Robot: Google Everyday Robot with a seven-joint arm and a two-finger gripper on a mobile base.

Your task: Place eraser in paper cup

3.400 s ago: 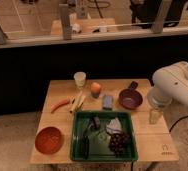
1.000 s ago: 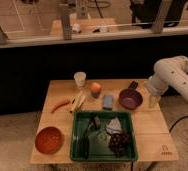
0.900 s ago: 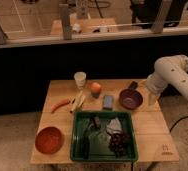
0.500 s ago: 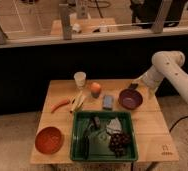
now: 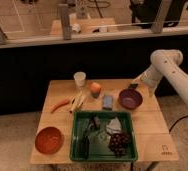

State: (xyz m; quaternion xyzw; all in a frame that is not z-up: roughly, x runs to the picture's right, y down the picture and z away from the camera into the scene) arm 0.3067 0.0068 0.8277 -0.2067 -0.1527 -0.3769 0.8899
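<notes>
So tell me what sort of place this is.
Probably an indoor robot test area: a small wooden table of staged items, a railing behind, and the robot's gripper beside the purple bowl.

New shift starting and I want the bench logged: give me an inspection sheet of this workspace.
Surface: wooden table, crowded.
Job's things: paper cup upright near the back edge; eraser lying apart from it, between orange and purple bowl.
Clutter: orange, purple bowl, green tray holding grapes, red bowl, carrot.
Grippers: gripper open, empty, above the table to the right of the purple bowl.
Cables: one dark cable on the floor beside the table.
Surroundings: railing behind the table.
</notes>
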